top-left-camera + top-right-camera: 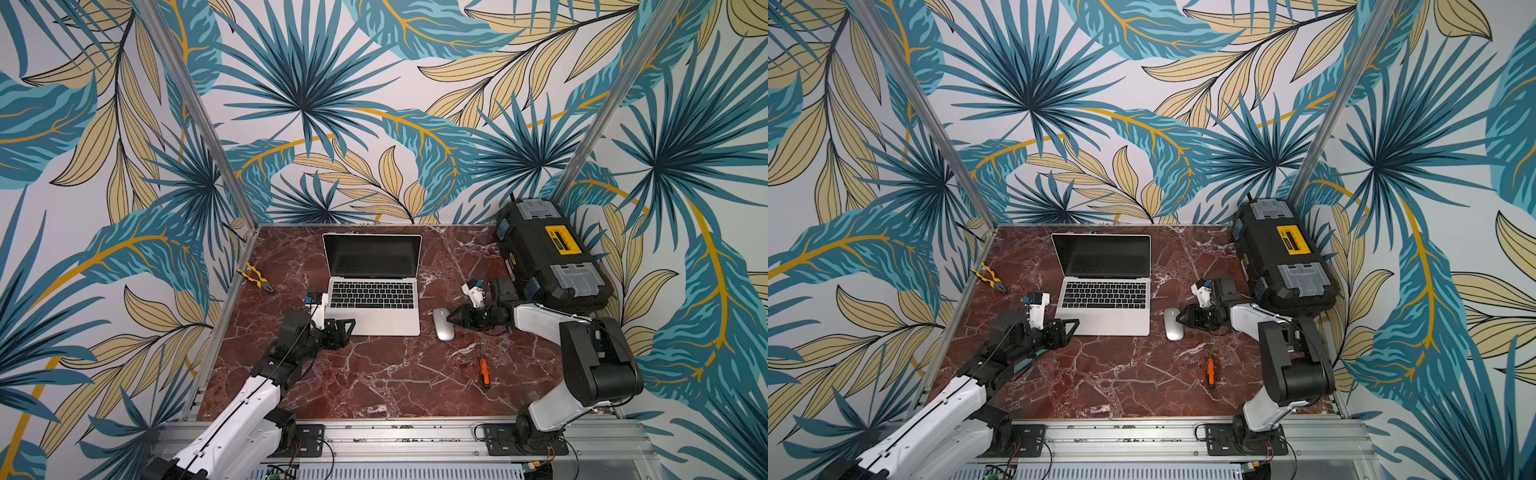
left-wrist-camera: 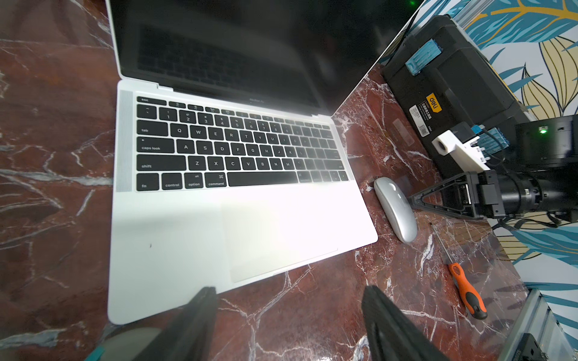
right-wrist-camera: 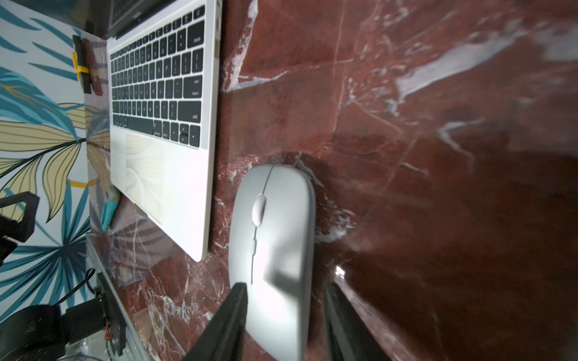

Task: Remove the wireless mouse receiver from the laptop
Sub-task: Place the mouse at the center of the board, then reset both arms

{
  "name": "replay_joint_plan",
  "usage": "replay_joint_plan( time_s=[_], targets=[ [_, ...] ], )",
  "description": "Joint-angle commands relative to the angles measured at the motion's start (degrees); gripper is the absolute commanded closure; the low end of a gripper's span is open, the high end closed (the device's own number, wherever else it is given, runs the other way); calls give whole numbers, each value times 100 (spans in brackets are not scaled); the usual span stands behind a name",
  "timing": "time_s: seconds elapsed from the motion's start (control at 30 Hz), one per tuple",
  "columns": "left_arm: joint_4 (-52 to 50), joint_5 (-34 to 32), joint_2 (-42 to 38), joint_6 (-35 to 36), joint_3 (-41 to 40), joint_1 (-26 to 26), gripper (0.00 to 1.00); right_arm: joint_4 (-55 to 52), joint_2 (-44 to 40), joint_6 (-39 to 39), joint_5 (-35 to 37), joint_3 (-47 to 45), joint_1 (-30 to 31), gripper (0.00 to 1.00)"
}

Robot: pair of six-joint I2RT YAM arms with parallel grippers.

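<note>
The laptop [image 1: 374, 320] sits open toward the back middle of the red marble table [image 1: 395, 374], screen dark and keyboard facing the arms; the receiver cannot be made out in any view. The left gripper [image 1: 351, 325] lies low at the laptop's front left corner, jaws wide, with one finger [image 2: 200, 312] overlapping that corner's edge in the left wrist view and bare table between the two. A silver mouse [image 1: 442, 325] lies just beside the laptop's right front corner, between it and the right gripper [image 3: 286, 290]. That gripper's jaws stand parted about the mouse's near end, a sliver of table showing beside one finger. An orange-handled screwdriver [image 1: 484, 372] lies nearer the front, yellow-handled pliers [image 1: 254, 277] lie by the left edge, and a black-and-yellow toolbox [image 1: 548, 253] fills the back right corner.
</note>
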Motion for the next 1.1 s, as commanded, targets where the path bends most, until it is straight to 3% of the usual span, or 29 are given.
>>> replay_joint_plan(
  time_s=[0.0, 0.07, 0.2, 0.23, 0.27, 0.3, 0.37, 0.5, 0.63, 0.77, 0.9, 1.07],
  targets=[
    [-90, -228, -93, 142, 107, 36, 22, -317, -551, -103, 868, 182, -68, 53],
    [-276, -513, -179, 252, 280, 36, 21, -276, -978, -126, 1348, 263, -75, 49],
    [-937, -1371, -592, 561, 819, 32, 19, 803, -2193, -284, 2321, -81, -75, 39],
    [-997, -1624, -727, 682, 891, 31, 17, 1231, -2630, -387, 2640, -328, -77, 35],
    [-1015, -1905, -873, 795, 907, 28, 7, 1633, -3084, -481, 3011, -611, -77, 32],
    [-974, -2265, -1026, 971, 860, 27, 1, 2012, -3418, -591, 3344, -935, -75, 27],
    [-718, -2855, -1263, 1478, 626, 27, 0, 2798, -3996, -673, 4080, -1607, -75, 17],
    [265, -3569, -1545, 1957, -147, 29, 0, 3593, -4572, -649, 5276, -2666, -75, 10],
    [1327, -3865, -1269, 2380, -709, 45, 0, 4446, -4404, -681, 5616, -3465, -77, 8],
    [3133, -3736, 27, 2746, -1206, 166, 0, 5709, -3668, -628, 6053, -3901, -90, 6],
    [3256, -3801, 1245, 2989, -586, 200, 0, 7296, -2841, -869, 6061, -3966, -104, 6],
    [5031, -3414, 2550, 3483, -496, 424, 0, 8792, -1591, -1579, 5929, -3802, -129, 6]
  ],
)
